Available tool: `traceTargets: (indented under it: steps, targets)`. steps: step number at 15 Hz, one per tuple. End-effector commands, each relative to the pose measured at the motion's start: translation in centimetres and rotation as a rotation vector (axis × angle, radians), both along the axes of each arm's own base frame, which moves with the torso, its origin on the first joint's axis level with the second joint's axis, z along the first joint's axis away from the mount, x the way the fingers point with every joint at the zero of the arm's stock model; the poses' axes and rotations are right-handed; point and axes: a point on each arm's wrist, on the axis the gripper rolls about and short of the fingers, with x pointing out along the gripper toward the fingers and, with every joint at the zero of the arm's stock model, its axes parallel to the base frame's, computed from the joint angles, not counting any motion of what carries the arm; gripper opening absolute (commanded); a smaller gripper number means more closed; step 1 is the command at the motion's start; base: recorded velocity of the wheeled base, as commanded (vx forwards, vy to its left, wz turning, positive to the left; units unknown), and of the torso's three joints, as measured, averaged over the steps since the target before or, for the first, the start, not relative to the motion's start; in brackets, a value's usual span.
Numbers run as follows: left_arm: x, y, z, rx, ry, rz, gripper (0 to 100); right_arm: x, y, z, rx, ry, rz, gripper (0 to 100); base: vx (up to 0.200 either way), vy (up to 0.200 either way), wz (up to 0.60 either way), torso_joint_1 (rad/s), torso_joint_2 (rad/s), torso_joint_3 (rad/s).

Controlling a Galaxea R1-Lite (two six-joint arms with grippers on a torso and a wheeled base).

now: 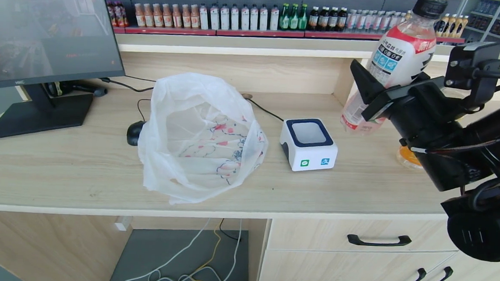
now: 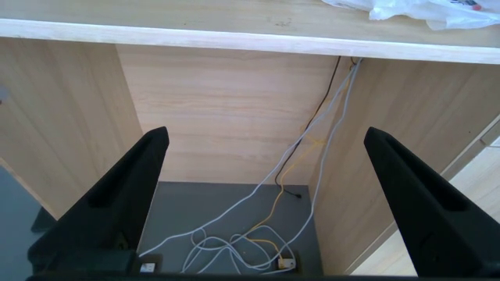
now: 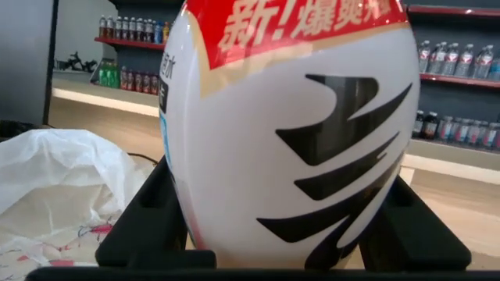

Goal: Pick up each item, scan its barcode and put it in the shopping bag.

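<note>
Head view: the robot's right hand [image 1: 383, 94] clamps a white-and-red labelled plastic drink bottle [image 1: 402, 50], cap up and tilted, above the pale wooden desk [image 1: 60, 165]; the white, blue-rimmed box scanner [image 1: 308, 144] sits lower, to its left.

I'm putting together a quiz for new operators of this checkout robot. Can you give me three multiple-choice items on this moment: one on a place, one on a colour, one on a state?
1. Where on the counter is the scanner?
A. beside the shopping bag, on its right
B. inside the bag
C. on the monitor's foot

2. What colour is the cap of the lifted bottle?
A. green
B. black
C. orange

3. What state is the left gripper in?
A. shut on a bottle
B. open, holding nothing
C. shut on the bag

Answers:
1 A: it stands apart from the bag, to its right.
2 B: the cap shows black.
3 B: its jaws stand wide apart.
</note>
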Motion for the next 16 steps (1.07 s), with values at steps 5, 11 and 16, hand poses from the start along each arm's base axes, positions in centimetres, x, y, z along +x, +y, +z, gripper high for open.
traceTargets:
  steps: [5,11,16]
  targets:
    - [0.0,0.0,0.0,-0.001,0.0,0.0,100,-0.2,2.5,-1.3,0.114,0.09,-0.019,0,0.0,0.0,0.0,0.0,0.0,0.0]
    - [0.0,0.0,0.0,-0.002,-0.002,0.0,100,-0.1,2.5,-2.2,0.098,0.119,-0.022,0,0.0,0.033,0.0,0.0,0.0,0.001]
    - [0.0,0.0,0.0,-0.004,-0.002,0.0,100,0.2,2.6,-2.5,0.106,0.135,-0.016,0,0.0,0.2,0.0,0.002,0.0,0.001]
